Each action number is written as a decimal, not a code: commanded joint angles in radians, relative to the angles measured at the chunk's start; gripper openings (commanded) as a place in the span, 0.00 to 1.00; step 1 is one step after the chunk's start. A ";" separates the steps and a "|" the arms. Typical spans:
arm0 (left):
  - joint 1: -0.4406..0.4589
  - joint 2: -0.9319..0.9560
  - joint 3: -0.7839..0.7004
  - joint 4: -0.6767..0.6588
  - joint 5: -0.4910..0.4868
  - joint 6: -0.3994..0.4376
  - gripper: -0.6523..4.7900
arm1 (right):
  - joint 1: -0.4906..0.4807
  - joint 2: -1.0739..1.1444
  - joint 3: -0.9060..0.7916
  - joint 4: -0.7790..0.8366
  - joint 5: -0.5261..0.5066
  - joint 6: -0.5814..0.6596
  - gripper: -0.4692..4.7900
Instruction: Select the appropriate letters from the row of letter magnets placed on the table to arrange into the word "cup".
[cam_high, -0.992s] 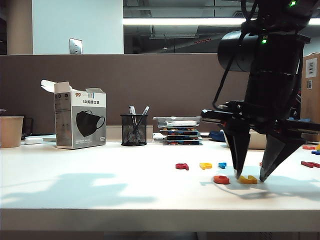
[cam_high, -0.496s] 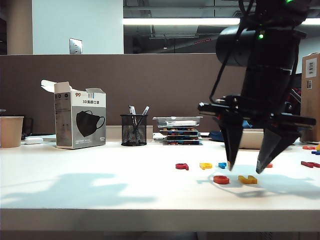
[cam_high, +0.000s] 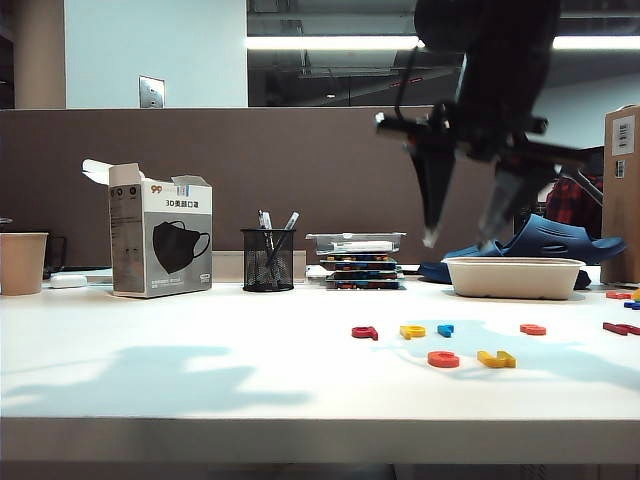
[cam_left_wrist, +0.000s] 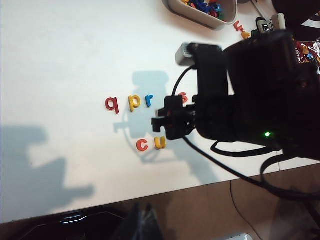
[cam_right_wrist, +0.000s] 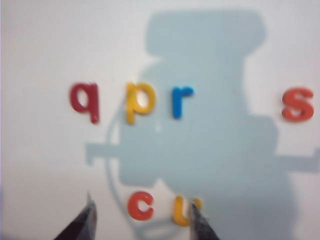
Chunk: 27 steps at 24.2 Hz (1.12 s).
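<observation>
Looking from near to far, I see 2 letters set side by side close to the front of the table (cam_high: 200, 390): the orange-red c (cam_high: 443, 359) and the yellow u (cam_high: 496, 359). I think they sit there because they start the word "cup", with room on the far side of the u for 1 more letter.

Behind them is the row of letter magnets (cam_left_wrist: 145, 101): a dark red q (cam_left_wrist: 112, 104), a yellow p (cam_left_wrist: 134, 102), a blue r (cam_left_wrist: 149, 100) and an orange-red s (cam_right_wrist: 298, 104). The p is the last letter I need, and it lies in the row, not yet picked.

The right tool (cam_high: 460, 238) hangs high above the letters, well clear of the table. Its 2 fingers (cam_right_wrist: 82, 223) stand wide apart and hold nothing. In the right wrist view the c lies between the tips, far below them.

I cannot see the left tool in the exterior view, but it stands still, shut on nothing.

Farther back are a pale tray (cam_high: 514, 277), a mesh pen cup (cam_high: 268, 260) and a mask box (cam_high: 160, 243).
</observation>
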 joint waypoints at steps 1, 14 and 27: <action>0.000 -0.003 0.003 0.003 -0.004 -0.002 0.11 | 0.000 0.018 0.070 -0.033 0.000 -0.007 0.53; 0.000 -0.003 0.003 0.003 -0.004 -0.002 0.11 | 0.001 0.234 0.225 -0.082 -0.022 -0.010 0.54; 0.000 -0.003 0.003 0.003 -0.004 -0.002 0.11 | 0.032 0.330 0.226 -0.008 -0.015 -0.033 0.53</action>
